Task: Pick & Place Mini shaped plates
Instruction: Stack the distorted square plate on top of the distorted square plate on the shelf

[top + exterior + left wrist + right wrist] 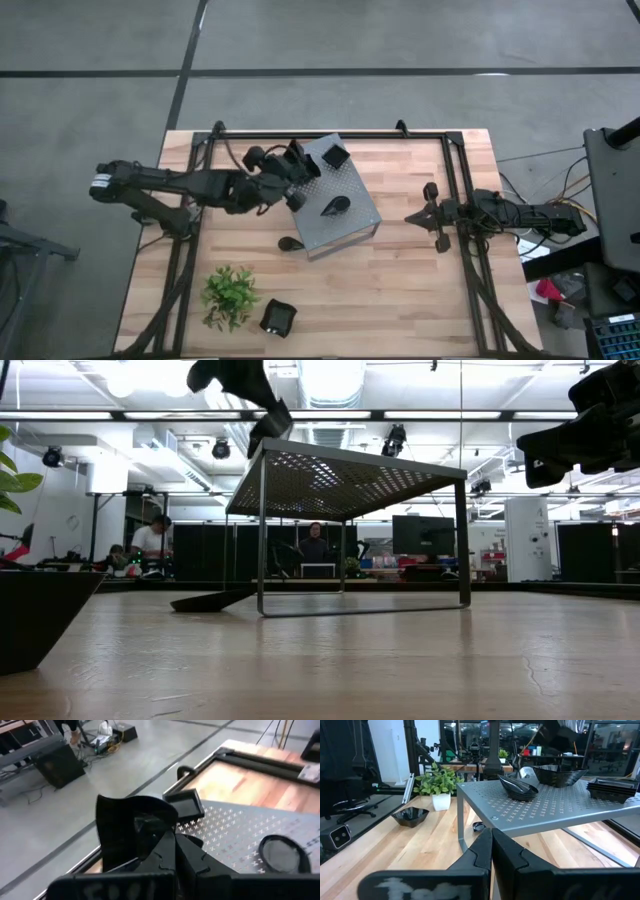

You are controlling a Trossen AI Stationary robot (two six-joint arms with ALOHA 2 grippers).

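My left gripper [293,185] reaches from the table's left over the left edge of the grey perforated stand [352,228] and is shut on a glossy black plate [127,822]. A square black plate [335,155] rests on the stand's far corner, and a leaf-shaped one [335,207] lies near its middle. Another leaf plate [290,243] lies on the table by the stand's near-left leg. A square plate [278,317] sits beside the plant. My right gripper [425,215] waits shut and empty right of the stand. My left gripper pinches the black plate by its rim [150,837] between the two fingers, coming from the table's left and slanting down. The plate [559,776] sits tilted at the stand's left edge; whether its bottom touches the stand top cannot be told.
A green potted plant [230,293] stands near the table's near-left corner. Black rails [460,200] run along the table's left, right and far sides. Bare wood lies between the stand and my right gripper and along the near edge. People sit in the room beyond the table [315,545].
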